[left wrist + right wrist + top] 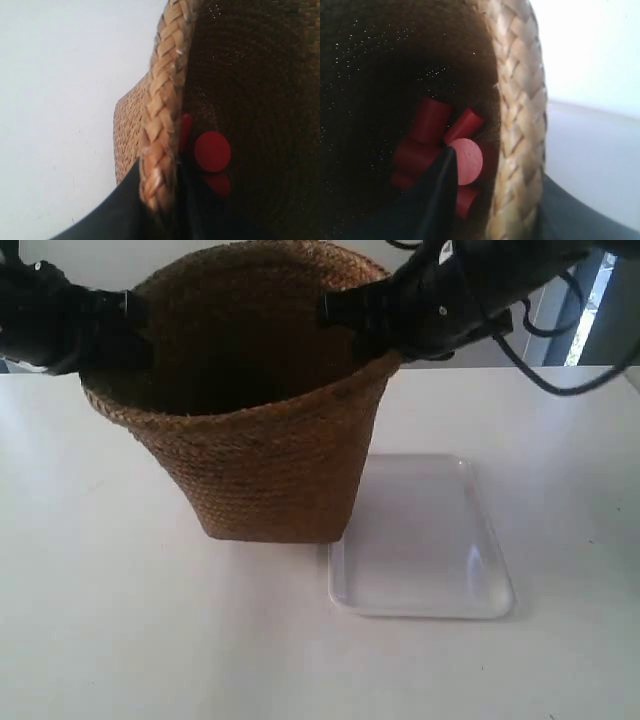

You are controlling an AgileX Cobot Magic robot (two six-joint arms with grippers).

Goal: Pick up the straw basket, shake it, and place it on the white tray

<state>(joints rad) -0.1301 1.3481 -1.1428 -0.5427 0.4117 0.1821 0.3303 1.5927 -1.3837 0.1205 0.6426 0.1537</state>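
Exterior view: the tall brown woven straw basket (pixel 265 440) is tilted just beside the flat glossy white rectangular plastic tray (pixel 440 570), not on it, with black arms (pixel 470 290) at opposite sides of its rim sharing the load. Left wrist view: the left gripper (pixel 160 197) is clamped astride the braided rim (pixel 162 100), one finger inside and one outside, a hold likely meant to survive shaking. Right wrist view: the right gripper (pixel 507 205) pinches the rim likewise, above loose red cylindrical pieces (pixel 427 120) on the basket's floor.
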